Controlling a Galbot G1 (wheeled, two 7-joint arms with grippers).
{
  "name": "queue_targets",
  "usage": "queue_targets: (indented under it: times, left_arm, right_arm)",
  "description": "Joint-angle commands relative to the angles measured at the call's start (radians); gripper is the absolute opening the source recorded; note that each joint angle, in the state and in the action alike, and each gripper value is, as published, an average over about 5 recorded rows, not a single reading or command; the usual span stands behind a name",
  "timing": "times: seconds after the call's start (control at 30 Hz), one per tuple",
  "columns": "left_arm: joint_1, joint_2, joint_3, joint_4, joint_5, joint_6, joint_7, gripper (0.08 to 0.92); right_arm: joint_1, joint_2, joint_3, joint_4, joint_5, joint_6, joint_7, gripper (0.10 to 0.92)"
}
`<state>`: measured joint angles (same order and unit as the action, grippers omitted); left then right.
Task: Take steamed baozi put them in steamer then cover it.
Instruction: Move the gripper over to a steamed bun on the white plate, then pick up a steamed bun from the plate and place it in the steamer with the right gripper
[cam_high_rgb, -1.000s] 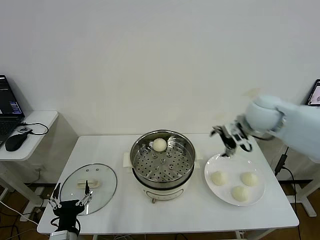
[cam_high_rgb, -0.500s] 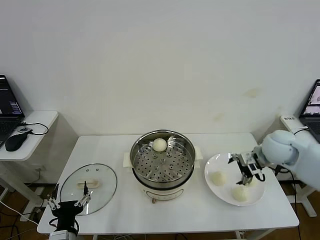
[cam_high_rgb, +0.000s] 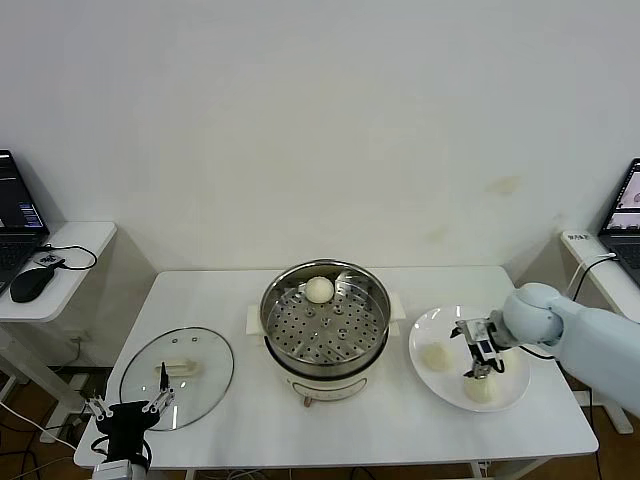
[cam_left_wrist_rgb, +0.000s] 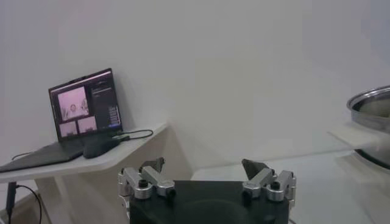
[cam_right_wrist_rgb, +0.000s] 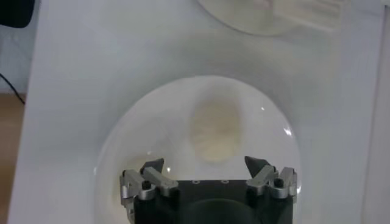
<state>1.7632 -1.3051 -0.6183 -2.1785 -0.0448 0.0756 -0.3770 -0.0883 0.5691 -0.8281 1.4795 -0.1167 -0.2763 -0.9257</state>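
Note:
The steamer (cam_high_rgb: 325, 325), a shiny steel pot with a perforated tray, stands mid-table with one baozi (cam_high_rgb: 319, 290) at its far side. To its right is a white plate (cam_high_rgb: 452, 326) on which two more baozi (cam_high_rgb: 436, 357) (cam_high_rgb: 480, 389) show. My right gripper (cam_high_rgb: 478, 350) hangs low over the plate between them, open and holding nothing. In the right wrist view a baozi (cam_right_wrist_rgb: 214, 131) lies on the plate (cam_right_wrist_rgb: 140, 134) just ahead of the open right gripper (cam_right_wrist_rgb: 204, 164). My left gripper (cam_high_rgb: 125, 418) is parked open by the table's front left corner.
A round glass lid (cam_high_rgb: 178, 375) with a white handle lies flat on the table left of the steamer. A side desk (cam_high_rgb: 55, 262) with a laptop (cam_left_wrist_rgb: 85, 103) and a mouse stands far left. In the left wrist view the steamer's rim (cam_left_wrist_rgb: 373, 103) shows beyond the left gripper (cam_left_wrist_rgb: 204, 165).
My right arm has come down from above the plate's far edge to low over the plate, among the baozi. The left gripper has shifted slightly. Both stay open.

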Motion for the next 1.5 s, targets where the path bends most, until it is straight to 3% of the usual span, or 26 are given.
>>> queue_targets:
  times: [0.03, 0.3, 0.63, 0.77, 1.2, 1.5]
  left_arm:
    - [0.000, -0.002, -0.001, 0.003, 0.001, 0.001, -0.001, 0.823]
    - [-0.002, -0.005, 0.001, 0.006, 0.002, 0.000, -0.002, 0.823]
    - [0.001, -0.007, 0.001, 0.009, 0.000, 0.000, -0.004, 0.823]
    - [0.000, -0.008, 0.002, 0.008, 0.000, 0.000, -0.004, 0.823]
    - [-0.009, 0.001, 0.016, 0.001, -0.001, 0.002, -0.004, 0.823]
    - [-0.018, 0.010, 0.025, 0.000, 0.000, 0.001, -0.005, 0.823]
  right_arm:
    - [-0.048, 0.101, 0.030, -0.094, -0.020, 0.003, 0.012, 0.823]
    - [-0.053, 0.135, 0.034, -0.125, -0.028, -0.007, 0.005, 0.798]
    - [0.004, 0.099, 0.014, -0.089, -0.003, -0.014, -0.039, 0.605]
    - [0.068, 0.052, -0.014, -0.051, 0.032, -0.017, -0.075, 0.574]
    - [0.537, -0.074, -0.187, 0.118, 0.253, -0.081, -0.141, 0.574]
    - [0.774, 0.185, -0.312, 0.142, 0.493, -0.219, -0.027, 0.586]
